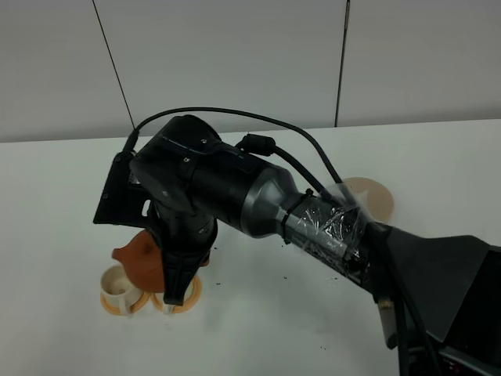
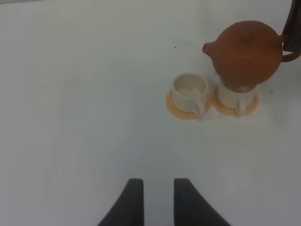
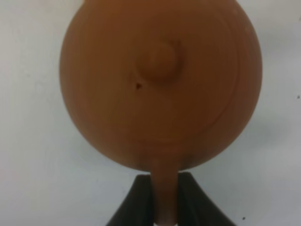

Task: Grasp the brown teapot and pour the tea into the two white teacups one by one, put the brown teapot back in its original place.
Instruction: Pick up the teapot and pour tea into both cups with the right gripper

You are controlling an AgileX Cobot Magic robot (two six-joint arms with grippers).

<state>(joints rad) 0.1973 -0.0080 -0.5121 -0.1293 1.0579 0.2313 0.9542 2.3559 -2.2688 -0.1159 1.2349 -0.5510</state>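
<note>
Right arm reaches across the middle, wrist bent, right gripper (image 1: 177,294) pointing down at the table (image 2: 70,94). Its fingers (image 3: 141,200) are pinched on the loop handle of the brown teapot (image 3: 160,84). Pot body sits just beyond the fingertips, knobbed lid toward the wrist camera, spout on the side away from the fingers. Pot is off the table, over one white teacup (image 2: 235,96). Other white teacup (image 2: 189,89) just beside it on an orange saucer (image 2: 176,109), pale inside, contents unreadable. Beige coaster (image 1: 368,196) well behind the fingers, by the forearm. Left gripper (image 2: 157,202): fingers a narrow gap apart, holding nothing, cups well ahead of them.
</note>
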